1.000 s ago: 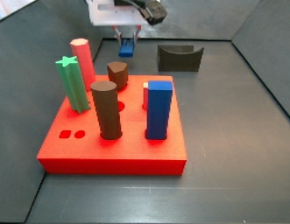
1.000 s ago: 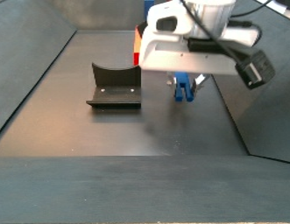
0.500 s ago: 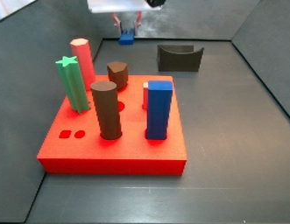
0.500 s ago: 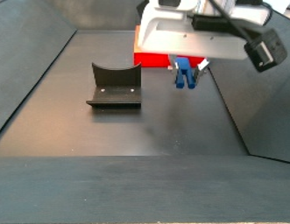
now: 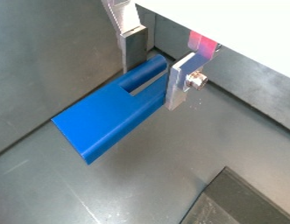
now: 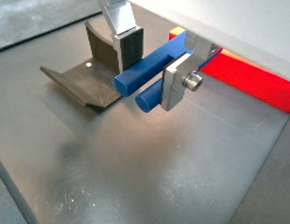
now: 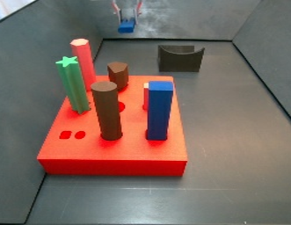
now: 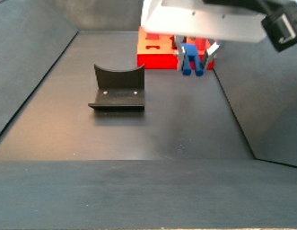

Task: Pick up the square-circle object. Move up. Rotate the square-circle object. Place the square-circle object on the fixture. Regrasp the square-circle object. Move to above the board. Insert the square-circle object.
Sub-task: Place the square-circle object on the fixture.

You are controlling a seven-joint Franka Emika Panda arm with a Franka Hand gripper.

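Red board (image 7: 112, 149) bearing tall pegs; dark fixture (image 8: 117, 91) resting on the floor, well apart; gripper (image 6: 151, 59) raised clear of the floor, clamped on the square-circle object (image 6: 145, 72) crosswise between silver fingers (image 6: 179, 79).

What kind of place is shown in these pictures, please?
Probably a robot test cell for peg insertion: a walled dark grey metal floor, a flat red board carrying tall coloured pegs, a dark notched fixture, and the tool, raised above the floor, gripping a small dark blue peg.

A robot lab cell: grey walled tray (image 7: 259, 79), pegged red board (image 7: 112, 149), jaws aloft.
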